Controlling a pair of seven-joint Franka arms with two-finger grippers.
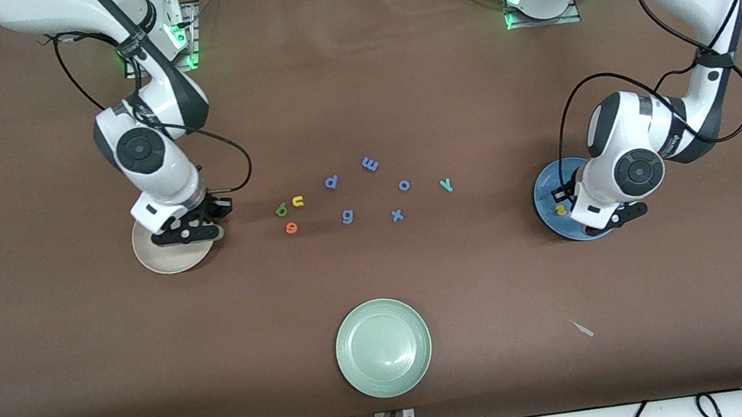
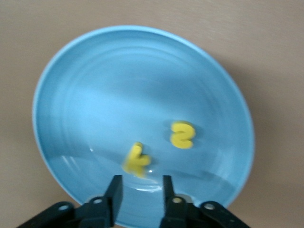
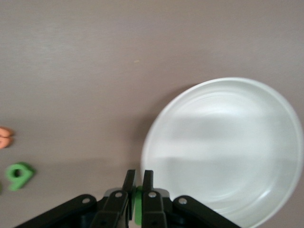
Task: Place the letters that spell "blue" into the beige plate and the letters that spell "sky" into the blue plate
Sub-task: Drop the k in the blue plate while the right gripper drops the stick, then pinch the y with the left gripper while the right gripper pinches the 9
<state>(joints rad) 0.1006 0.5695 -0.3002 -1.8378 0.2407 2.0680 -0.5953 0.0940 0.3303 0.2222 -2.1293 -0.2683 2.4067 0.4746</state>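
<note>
I see right gripper (image 1: 217, 224) over edge of beige plate (image 1: 162, 260), fingers clenched on green l (image 3: 137, 205), stick upright between pads. Green b (image 1: 281, 210), yellow u (image 1: 298, 201), orange e (image 1: 291, 228) lie beside plate on brown table (image 1: 397, 87). Teal y (image 1: 446, 185) toward left arm's end. Left gripper (image 2: 140, 183) over blue plate (image 2: 95, 95), jaws parted, nothing held; yellow k (image 2: 137, 160) and yellow s (image 2: 183, 135) lie flat in plate.

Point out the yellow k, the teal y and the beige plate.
yellow k (image 2: 136, 160), left wrist view, middle of the letter, in the blue plate.
teal y (image 1: 446, 185), front view, centre of the letter.
beige plate (image 1: 162, 263), front view, bare rim nearest the front camera.
</note>
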